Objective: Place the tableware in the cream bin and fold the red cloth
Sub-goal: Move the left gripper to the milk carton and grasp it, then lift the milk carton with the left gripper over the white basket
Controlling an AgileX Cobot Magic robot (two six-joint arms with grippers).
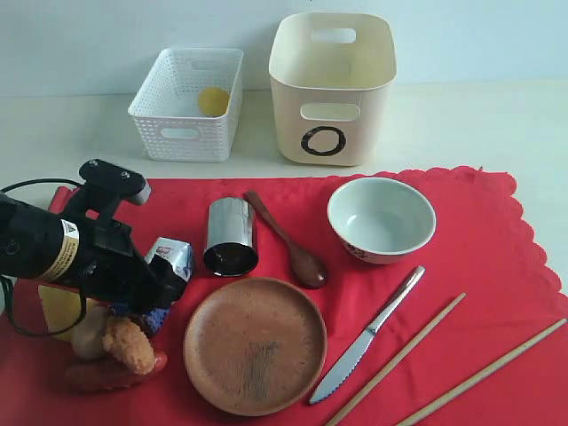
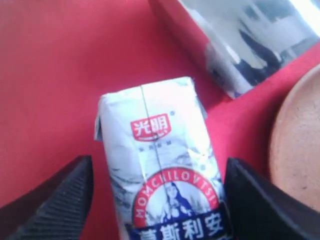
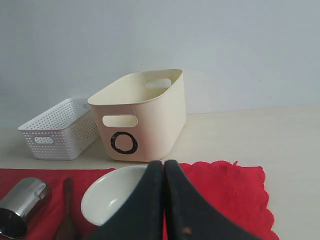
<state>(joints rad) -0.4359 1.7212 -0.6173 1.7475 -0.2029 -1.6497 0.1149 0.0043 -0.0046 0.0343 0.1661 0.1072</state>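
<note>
Left pincer (image 2: 159, 162) spread, straddling milk carton (image 2: 157, 125) on red cloth (image 2: 50, 75); steel cup (image 2: 250, 45) lies on its side just beyond the carton. Right pincer (image 3: 164, 172) pressed together, bowl (image 3: 107, 200) partly hidden behind it.

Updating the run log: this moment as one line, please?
left claw: open, astride milk carton | right claw: shut | tableware: on red cloth

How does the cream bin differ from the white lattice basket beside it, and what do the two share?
The cream bin stands taller than the white lattice basket. The bin's walls are smooth and solid, while the basket's are perforated all over. The bin bears a black ring mark on its near side, and the basket shows no mark. Both stand upright on the table beyond the red cloth, and both have cut-out handles.
</note>
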